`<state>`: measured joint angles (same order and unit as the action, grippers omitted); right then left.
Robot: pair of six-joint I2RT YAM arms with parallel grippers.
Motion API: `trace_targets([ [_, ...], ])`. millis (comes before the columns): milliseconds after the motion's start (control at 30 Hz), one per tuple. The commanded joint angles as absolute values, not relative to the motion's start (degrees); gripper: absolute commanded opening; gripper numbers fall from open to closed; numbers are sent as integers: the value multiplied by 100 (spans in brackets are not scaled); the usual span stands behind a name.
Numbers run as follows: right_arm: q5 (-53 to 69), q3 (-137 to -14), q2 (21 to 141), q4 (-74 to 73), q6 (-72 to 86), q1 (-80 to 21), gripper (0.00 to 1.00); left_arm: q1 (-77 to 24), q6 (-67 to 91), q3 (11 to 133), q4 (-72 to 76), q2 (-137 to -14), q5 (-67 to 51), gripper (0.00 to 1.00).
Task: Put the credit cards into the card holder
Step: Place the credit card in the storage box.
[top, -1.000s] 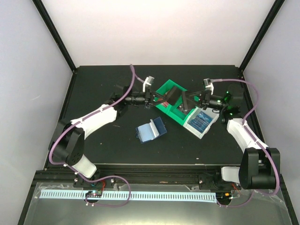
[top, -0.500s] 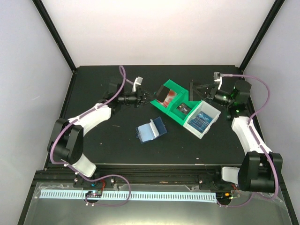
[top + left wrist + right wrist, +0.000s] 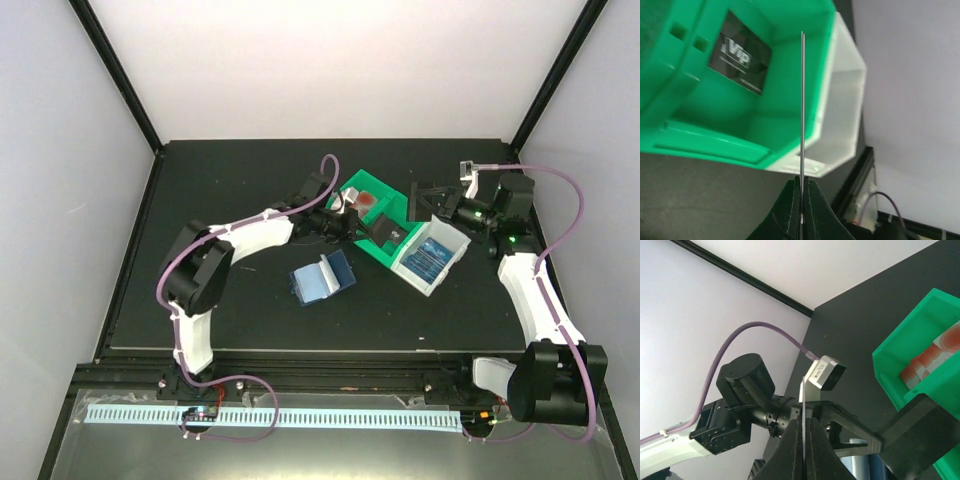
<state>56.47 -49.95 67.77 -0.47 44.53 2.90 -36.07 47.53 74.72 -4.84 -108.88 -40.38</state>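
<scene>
The card holder (image 3: pixel 322 277) lies open on the black table, dark blue with pale blue sleeves. My left gripper (image 3: pixel 354 225) is over the green and white tray (image 3: pixel 362 186). In the left wrist view it (image 3: pixel 801 179) is shut on a thin card (image 3: pixel 802 100) seen edge-on, above the green compartment holding a black VIP card (image 3: pixel 742 60). My right gripper (image 3: pixel 430 200) is at the tray's far right side. In the right wrist view it (image 3: pixel 803 421) is shut on another dark card (image 3: pixel 803 400), also edge-on. A red-and-white card (image 3: pixel 935 357) lies in a green compartment.
The tray's white compartment (image 3: pixel 432 258) holds blue cards. The left arm's wrist camera (image 3: pixel 823 374) is close in front of my right gripper. Black frame posts run along the table's back corners.
The left arm has swung right from the tray's left side to over its middle, card in its fingers. The right gripper has hardly moved since half a second ago.
</scene>
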Motion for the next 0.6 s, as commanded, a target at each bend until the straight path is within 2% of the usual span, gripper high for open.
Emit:
trace_targets([
  [0,5434,-4971,6729,-246,4180,283,2,-3730,4335,8118,-997,-11242,-3468,2],
  [300,5404,-4975,6817,-266,4153,282,2,-3829,4429,8991,-1291,-12139,-3052,3],
  [433,5339,-4977,6814,-295,4167,296,2,-3890,4426,9085,-1225,-12313,-3006,9],
  [567,5214,-4996,6808,-406,4149,284,2,-3897,4239,9096,-1489,-12278,-2817,19],
])
